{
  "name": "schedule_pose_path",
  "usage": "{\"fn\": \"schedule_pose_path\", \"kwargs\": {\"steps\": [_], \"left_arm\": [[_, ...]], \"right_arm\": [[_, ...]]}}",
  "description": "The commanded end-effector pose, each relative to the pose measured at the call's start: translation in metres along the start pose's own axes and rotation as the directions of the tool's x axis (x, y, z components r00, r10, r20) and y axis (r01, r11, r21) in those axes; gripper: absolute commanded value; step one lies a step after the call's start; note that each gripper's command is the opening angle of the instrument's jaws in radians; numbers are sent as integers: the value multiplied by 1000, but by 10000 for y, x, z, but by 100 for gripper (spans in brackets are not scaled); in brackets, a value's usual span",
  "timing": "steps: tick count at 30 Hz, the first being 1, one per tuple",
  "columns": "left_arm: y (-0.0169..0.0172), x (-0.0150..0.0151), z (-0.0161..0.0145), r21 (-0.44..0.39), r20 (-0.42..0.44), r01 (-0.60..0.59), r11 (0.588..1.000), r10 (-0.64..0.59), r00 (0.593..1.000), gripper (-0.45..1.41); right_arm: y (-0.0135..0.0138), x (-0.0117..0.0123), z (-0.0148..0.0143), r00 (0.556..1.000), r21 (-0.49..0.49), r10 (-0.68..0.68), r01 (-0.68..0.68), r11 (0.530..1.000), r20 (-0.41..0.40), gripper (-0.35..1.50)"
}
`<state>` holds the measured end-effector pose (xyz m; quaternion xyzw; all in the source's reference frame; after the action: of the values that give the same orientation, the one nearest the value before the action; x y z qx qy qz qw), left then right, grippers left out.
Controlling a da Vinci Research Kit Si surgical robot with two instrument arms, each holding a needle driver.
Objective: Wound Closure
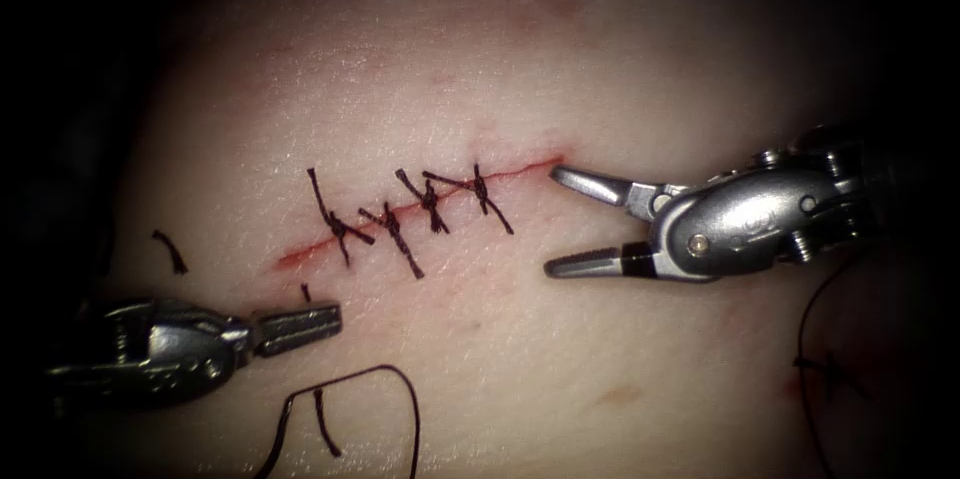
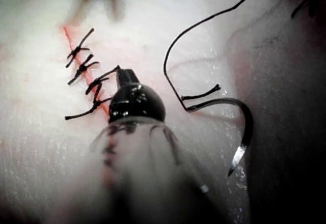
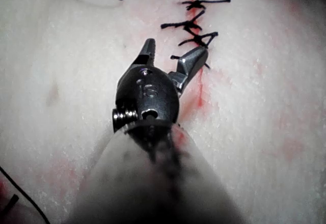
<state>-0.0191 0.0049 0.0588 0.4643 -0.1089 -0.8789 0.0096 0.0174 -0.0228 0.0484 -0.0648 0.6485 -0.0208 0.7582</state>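
Note:
The cut point(image 1: 420, 204) runs slantwise across the tissue point(image 1: 480, 69), closed by several knotted dark stitches point(image 1: 432, 201). My right tool point(image 1: 549, 223) stands at the cut's upper right end with its jaws wide open around nothing; it is also in the right wrist view point(image 3: 170, 56). My left tool point(image 1: 338, 317) lies below the cut's lower left end, shut and holding nothing. The curved needle point(image 2: 244, 127) lies loose on the tissue beside the left tool point(image 2: 125, 76), not in the tissue, with thread point(image 2: 204, 23) trailing from its blunt end.
A loop of thread point(image 1: 350, 377) lies on the tissue by the left tool. Short cut ends of thread point(image 1: 170, 251) lie left of the cut and near the loop point(image 1: 326, 421). More thread point(image 1: 808, 339) hangs under the right tool's wrist. Red fluid point(image 1: 300, 257) lines the cut.

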Motion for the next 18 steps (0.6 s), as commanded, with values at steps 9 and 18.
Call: {"fn": "schedule_pose_path", "kwargs": {"steps": [9,18], "left_arm": [[20,-42,-12,21,24,45,999,-45,999,-27],[34,-107,-22,68,157,93,993,-102,982,31]], "right_arm": [[-14,-4,-11,1000,-22,13,-13,1000,21,135],[-24,0,-23,997,-61,48,-44,997,65,115]]}}
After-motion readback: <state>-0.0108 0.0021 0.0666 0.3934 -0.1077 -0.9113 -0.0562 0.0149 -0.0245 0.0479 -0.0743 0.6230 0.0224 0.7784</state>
